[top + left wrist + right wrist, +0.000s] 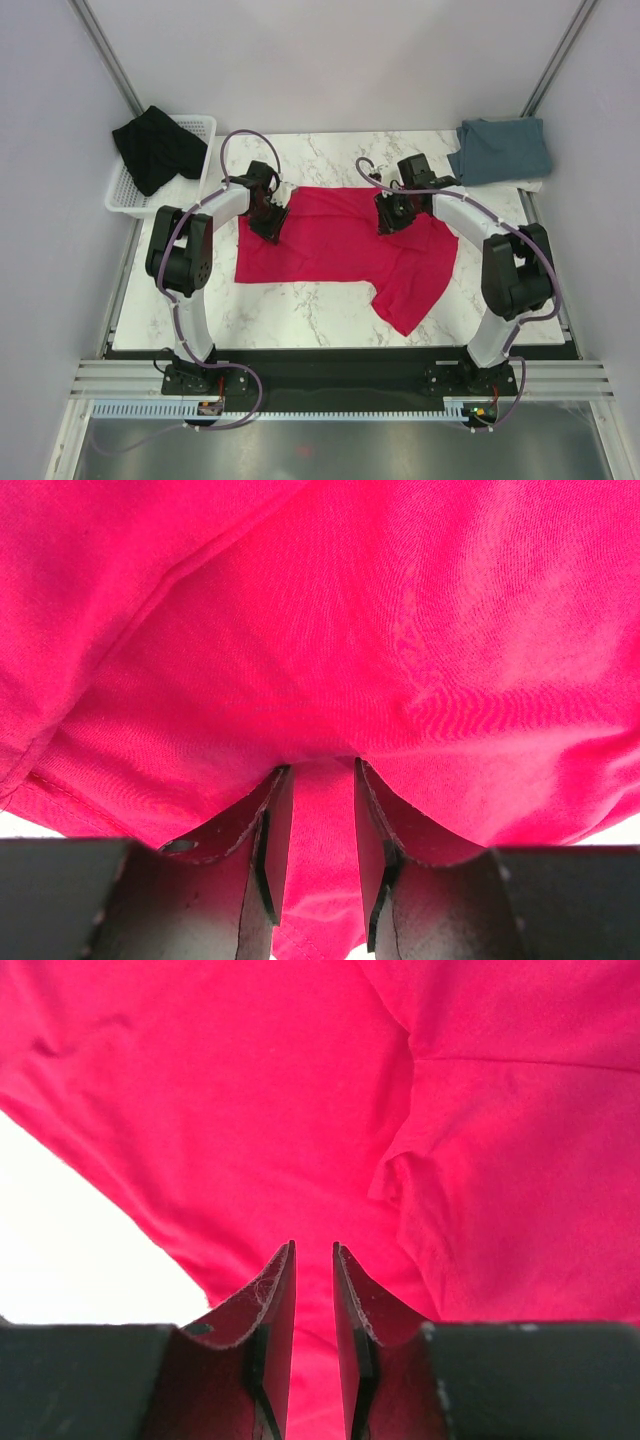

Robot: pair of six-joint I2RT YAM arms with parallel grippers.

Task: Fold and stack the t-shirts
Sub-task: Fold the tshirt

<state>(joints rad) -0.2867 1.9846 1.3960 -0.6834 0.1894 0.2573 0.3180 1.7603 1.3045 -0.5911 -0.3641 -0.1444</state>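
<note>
The crimson red t-shirt [335, 250] lies spread on the marble table, one sleeve hanging toward the front right. My left gripper [268, 222] is at its far left edge and is part open with no cloth pinched. My right gripper [388, 218] is at its far right part, jaws nearly together with nothing between them. The dusty blue-grey t-shirt [503, 150] lies folded at the back right corner. The black t-shirt [155, 148] is crumpled over the white wire basket.
The white wire basket [205, 124] stands at the back left, off the table's left edge. Bare marble [300, 310] shows in front of the red shirt. Frame posts and grey walls close in both sides.
</note>
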